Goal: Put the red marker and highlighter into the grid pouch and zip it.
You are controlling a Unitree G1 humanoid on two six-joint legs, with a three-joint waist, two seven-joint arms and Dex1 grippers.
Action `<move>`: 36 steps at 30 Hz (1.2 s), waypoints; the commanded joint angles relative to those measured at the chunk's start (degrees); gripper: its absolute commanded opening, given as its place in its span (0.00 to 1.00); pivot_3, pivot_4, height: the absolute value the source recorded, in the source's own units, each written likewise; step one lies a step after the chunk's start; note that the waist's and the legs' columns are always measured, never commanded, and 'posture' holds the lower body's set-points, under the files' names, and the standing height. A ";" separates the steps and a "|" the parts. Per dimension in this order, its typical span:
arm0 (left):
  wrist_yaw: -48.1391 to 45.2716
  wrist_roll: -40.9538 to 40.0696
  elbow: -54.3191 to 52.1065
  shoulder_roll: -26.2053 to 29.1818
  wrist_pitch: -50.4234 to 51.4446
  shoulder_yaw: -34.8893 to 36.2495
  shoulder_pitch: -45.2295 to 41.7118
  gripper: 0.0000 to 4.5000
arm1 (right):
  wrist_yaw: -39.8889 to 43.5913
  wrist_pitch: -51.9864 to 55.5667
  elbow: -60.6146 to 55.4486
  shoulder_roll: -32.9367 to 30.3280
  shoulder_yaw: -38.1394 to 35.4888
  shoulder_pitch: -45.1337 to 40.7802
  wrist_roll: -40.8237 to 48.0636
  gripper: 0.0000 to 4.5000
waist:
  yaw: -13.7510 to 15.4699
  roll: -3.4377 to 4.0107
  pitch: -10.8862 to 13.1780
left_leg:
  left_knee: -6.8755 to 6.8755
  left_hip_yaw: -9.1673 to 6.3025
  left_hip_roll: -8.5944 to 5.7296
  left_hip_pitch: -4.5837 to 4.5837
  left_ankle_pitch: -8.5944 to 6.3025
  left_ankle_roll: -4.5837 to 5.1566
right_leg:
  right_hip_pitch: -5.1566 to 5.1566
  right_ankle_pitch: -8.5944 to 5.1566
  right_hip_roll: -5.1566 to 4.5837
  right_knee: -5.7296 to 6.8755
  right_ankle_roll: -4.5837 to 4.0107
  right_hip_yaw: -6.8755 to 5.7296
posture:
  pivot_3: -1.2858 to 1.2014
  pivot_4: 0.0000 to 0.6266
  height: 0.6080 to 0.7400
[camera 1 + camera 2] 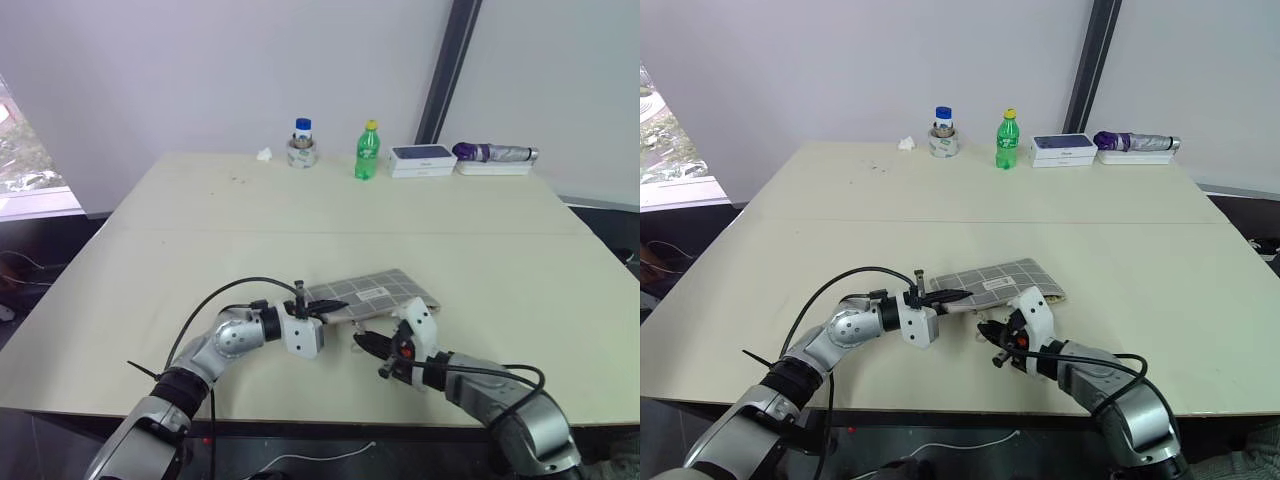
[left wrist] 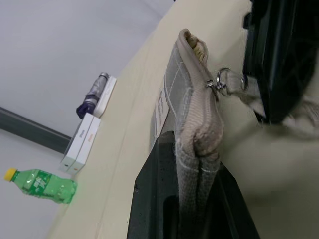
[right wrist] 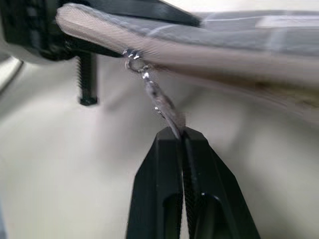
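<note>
The grid pouch (image 1: 378, 292) lies near the table's front edge, grey with white lines and a small white label. My left gripper (image 1: 325, 308) is shut on its left end, and the fabric edge is pinched between the black fingers (image 2: 154, 199). My right gripper (image 3: 180, 132) is shut on the zipper pull cord (image 3: 159, 102), just in front of the pouch (image 3: 224, 45) near that same end. The metal ring of the pull (image 2: 223, 79) hangs at the pouch's seam. The red marker and the highlighter are out of view.
At the table's far edge stand a green bottle (image 1: 367, 152), a blue-capped jar (image 1: 302, 143), white boxes (image 1: 423, 160) and a folded purple umbrella (image 1: 495, 153). A crumpled tissue (image 1: 263, 154) lies beside the jar. The bare tabletop (image 1: 300, 230) stretches between them and the pouch.
</note>
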 commanded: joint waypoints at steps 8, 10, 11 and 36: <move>-6.44 -9.20 -0.16 7.76 -5.34 1.07 1.04 0.00 | 7.87 -8.94 9.18 -14.88 -15.10 5.92 -3.76 0.01 | -0.08 -0.02 0.01 | -0.01 0.01 0.04 0.03 -0.01 0.02 | 0.05 0.00 0.02 -0.04 -0.01 0.01 | 0.52 0.24 1.00; -7.52 -10.22 1.12 8.62 -5.48 1.28 0.56 0.00 | 8.25 -10.53 10.45 -15.55 -15.57 5.88 -4.55 0.01 | -0.07 -0.01 0.00 | -0.01 0.02 0.05 0.04 -0.01 0.02 | 0.05 0.00 0.02 -0.04 -0.01 0.01 | 0.52 0.24 1.00; -8.11 -10.74 1.54 8.86 -5.46 1.31 0.38 0.00 | 8.41 -11.14 10.75 -15.72 -15.58 5.84 -4.86 0.01 | -0.06 -0.01 0.00 | -0.01 0.02 0.04 0.04 -0.01 0.02 | 0.05 0.00 0.02 -0.04 -0.01 0.01 | 0.52 0.24 1.00; -23.07 -50.78 -21.07 19.75 38.93 24.35 19.25 0.99 | 21.38 -23.66 14.37 -18.00 -31.84 13.64 0.02 1.00 | -1.03 -0.02 0.04 | 0.00 -0.08 0.10 0.08 -0.02 0.02 | 0.17 -0.01 -0.15 -0.05 -0.03 0.02 | 0.52 0.24 1.00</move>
